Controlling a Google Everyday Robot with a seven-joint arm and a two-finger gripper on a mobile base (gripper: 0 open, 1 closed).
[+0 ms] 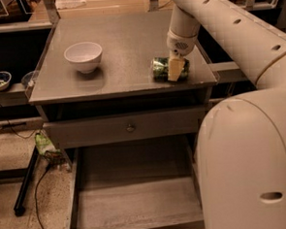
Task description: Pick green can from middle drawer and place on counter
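Camera view: green can [159, 68] lies on its side on the grey surface [124, 44], near the right front corner and well apart from the white bowl [83, 56]. Over it sits the tool [175, 70], right on the can, with the arm coming down from the right. It hides part of the can, so I cannot tell whether it grips or has let go. Below, the middle drawer [139, 204] stands pulled out, the can not in it.

Judged step: placing, likely at its very end. The next move calls for a straight lift clear so the can does not roll toward the edge.
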